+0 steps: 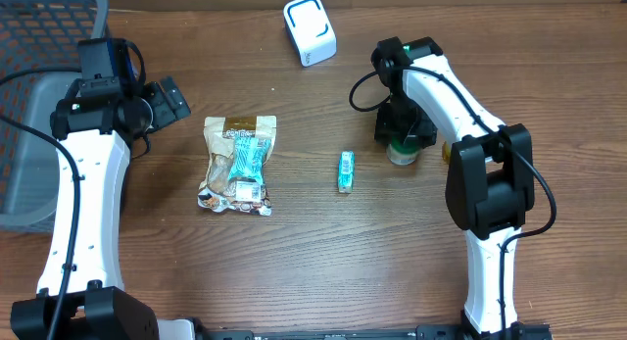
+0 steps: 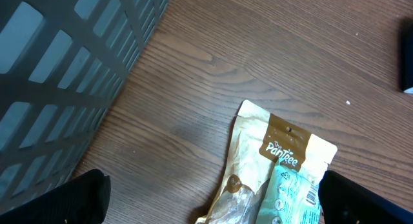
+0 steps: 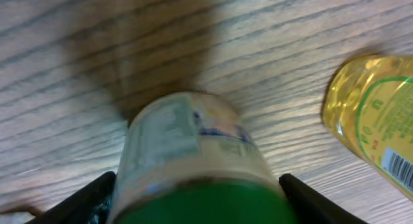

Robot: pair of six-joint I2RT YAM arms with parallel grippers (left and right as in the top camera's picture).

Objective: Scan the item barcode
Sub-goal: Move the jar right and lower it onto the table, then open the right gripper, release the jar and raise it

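Two arms are at the worktop (image 1: 313,271); only the right one is engaged.

Step in hand, as judged: setting down and releasing the item, a green-lidded jar (image 3: 193,159). The jar stands upright to the right of the scanner and nearer the robot, well apart from it. It appears to be on the worktop, not lifted.

Right jaws: spread wide and astride the jar, one finger (image 3: 77,198) on each side at lid level. The wrist view is blurred, so it cannot be told whether the fingers press the jar or merely flank it.

Left jaws: fully spread and empty, touching nothing. They hang well to the left of the scanner, left of the top edge of a pouch (image 1: 238,164).

Next move, as judged: let go of the jar and draw the right hand back from it. No barcode is visible on the jar.
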